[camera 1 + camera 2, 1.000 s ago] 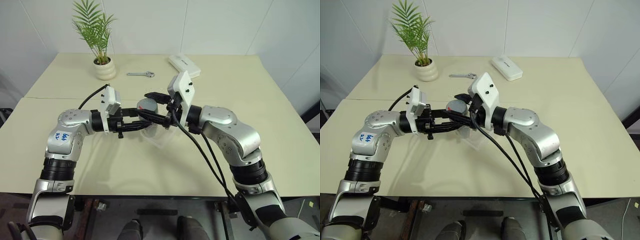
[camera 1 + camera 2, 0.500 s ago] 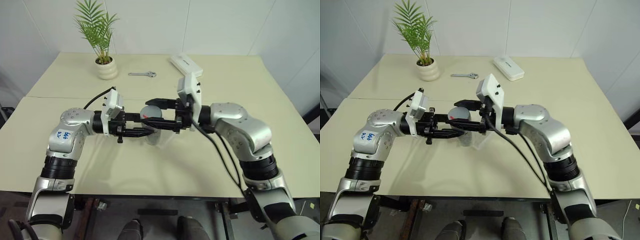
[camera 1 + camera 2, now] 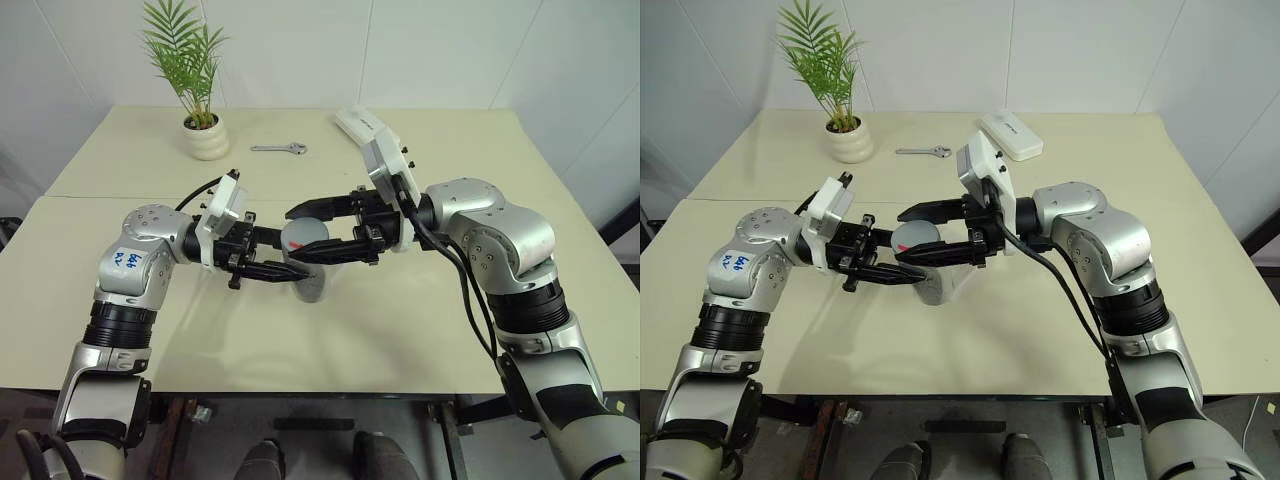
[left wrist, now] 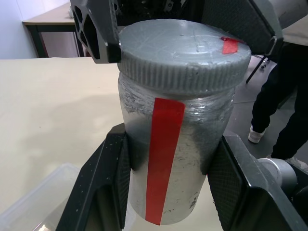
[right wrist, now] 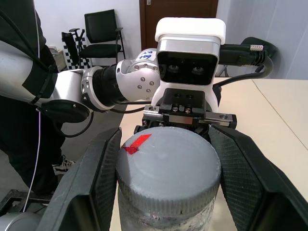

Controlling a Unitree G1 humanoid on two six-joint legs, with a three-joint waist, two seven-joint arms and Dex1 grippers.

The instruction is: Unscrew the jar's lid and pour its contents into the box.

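Note:
The jar (image 4: 168, 144), a silvery cylinder with a red strip down its side, stands upright in the air over the table. My left gripper (image 3: 293, 258) is shut on the jar's body from the left. The grey lid (image 5: 168, 159), marked with a small red arrow, sits on the jar. My right gripper (image 3: 302, 234) reaches in from the right, and its two fingers (image 5: 103, 178) press the lid's rim on either side. The box (image 4: 29, 202), a clear plastic tray, lies on the table just below and beside the jar. The contents are hidden inside the jar.
At the back of the table (image 3: 450, 330) are a potted plant (image 3: 207, 140), a small wrench (image 3: 280, 149) and a long white case (image 3: 358, 124). A person (image 4: 274, 110) stands beyond the table's edge, near a black chair (image 5: 101, 33).
My right wrist has turned around the lid, swinging its white camera block up and to the right. Both hands and the jar have drawn slightly closer to me. The left grip is unchanged.

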